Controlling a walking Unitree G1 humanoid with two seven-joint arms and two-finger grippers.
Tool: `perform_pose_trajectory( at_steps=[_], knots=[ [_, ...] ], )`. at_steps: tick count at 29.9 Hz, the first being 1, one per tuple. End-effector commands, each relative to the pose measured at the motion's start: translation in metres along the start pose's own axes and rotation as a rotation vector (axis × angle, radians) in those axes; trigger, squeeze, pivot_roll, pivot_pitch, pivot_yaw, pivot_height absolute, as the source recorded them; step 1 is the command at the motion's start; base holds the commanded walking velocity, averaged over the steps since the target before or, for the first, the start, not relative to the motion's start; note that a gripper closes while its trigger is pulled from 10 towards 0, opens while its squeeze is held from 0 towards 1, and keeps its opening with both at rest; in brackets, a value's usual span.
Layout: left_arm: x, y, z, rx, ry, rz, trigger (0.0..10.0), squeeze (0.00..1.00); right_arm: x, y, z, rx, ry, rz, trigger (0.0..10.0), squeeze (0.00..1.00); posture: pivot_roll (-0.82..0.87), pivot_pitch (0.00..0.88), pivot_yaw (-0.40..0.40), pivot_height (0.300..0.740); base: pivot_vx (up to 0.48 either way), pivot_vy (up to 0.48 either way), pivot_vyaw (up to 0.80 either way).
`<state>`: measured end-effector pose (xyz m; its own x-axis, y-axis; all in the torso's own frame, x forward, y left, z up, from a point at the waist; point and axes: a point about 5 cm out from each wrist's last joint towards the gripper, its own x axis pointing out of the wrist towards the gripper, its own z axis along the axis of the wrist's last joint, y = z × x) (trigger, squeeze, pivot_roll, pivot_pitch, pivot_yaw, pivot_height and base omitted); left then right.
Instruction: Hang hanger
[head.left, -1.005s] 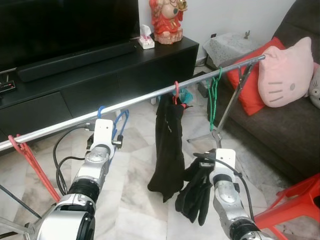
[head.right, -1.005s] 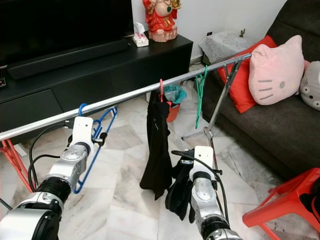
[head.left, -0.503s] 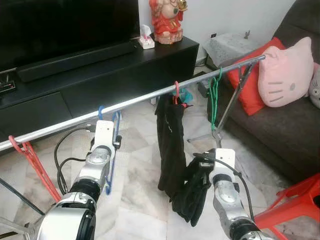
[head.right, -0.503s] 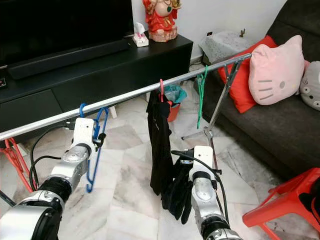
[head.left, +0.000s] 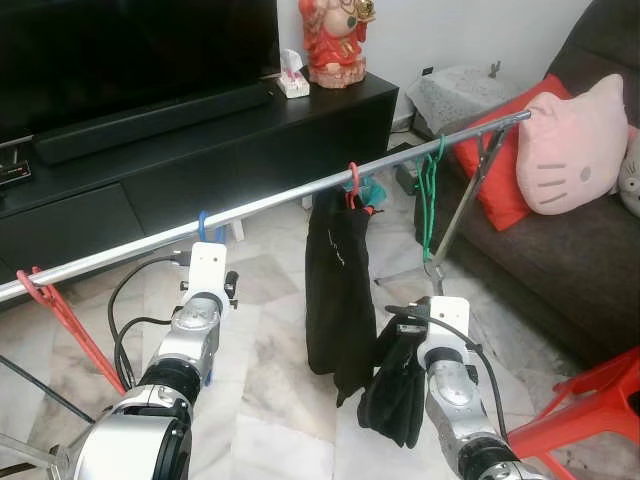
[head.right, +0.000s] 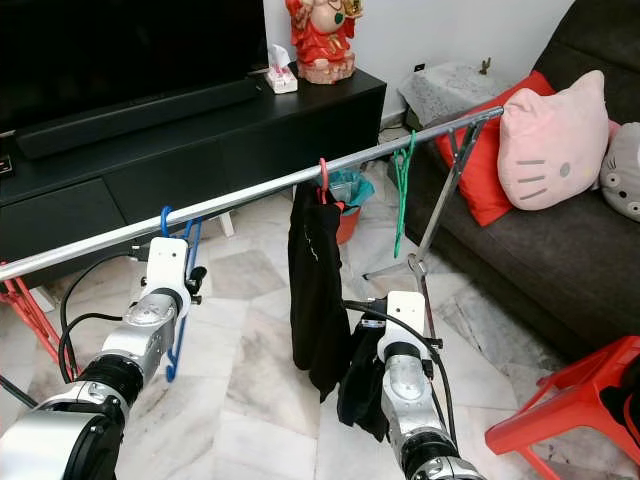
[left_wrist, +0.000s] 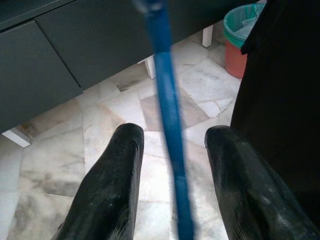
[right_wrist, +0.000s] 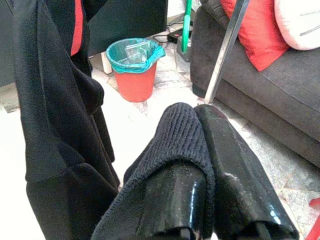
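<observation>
Two pincers up. Left pincer (left_wrist: 172, 165) released, fingers straddling blue hanger (head.right: 183, 290) hooked on rail (head.right: 250, 200). Right pincer (right_wrist: 200, 170) clenched on dark cloth (right_wrist: 170, 150).

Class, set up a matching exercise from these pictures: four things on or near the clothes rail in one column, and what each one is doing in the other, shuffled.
Things:
1. blue hanger
2. green hanger
3. black garment
4. dark knit cloth

States:
A. clamped in the right gripper
B. hangs bare near the sofa end of the rail
C. hangs from a red hanger
D. between the left gripper's open fingers

Pairs: 1-D, 2-B, 3-C, 4-A
</observation>
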<state>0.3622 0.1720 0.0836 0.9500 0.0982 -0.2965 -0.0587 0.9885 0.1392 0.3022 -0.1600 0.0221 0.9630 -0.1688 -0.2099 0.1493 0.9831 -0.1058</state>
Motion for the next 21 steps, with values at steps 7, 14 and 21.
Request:
perform_pose_trajectory(
  at_steps=[7,14,21],
  knots=[
    [0.0006,0.0010,-0.0003,0.005,0.004,0.006,0.0,0.00,0.0046,0.0005,0.0079,0.004,-0.019,0.000,10.0,0.00,0.05,0.000,-0.016,0.740,0.000,0.000,0.00],
    [0.0000,0.0041,-0.0027,0.003,0.008,0.015,0.0,0.00,0.0031,0.0004,0.0055,0.003,-0.014,-0.001,10.0,0.00,0.05,0.000,-0.013,0.740,0.000,0.000,0.00],
    [-0.0004,0.0055,-0.0034,-0.003,0.004,0.022,0.0,0.00,0.0023,0.0010,0.0042,0.003,-0.010,0.000,10.0,0.00,0.05,0.000,-0.013,0.740,0.000,0.000,0.00]
  ],
)
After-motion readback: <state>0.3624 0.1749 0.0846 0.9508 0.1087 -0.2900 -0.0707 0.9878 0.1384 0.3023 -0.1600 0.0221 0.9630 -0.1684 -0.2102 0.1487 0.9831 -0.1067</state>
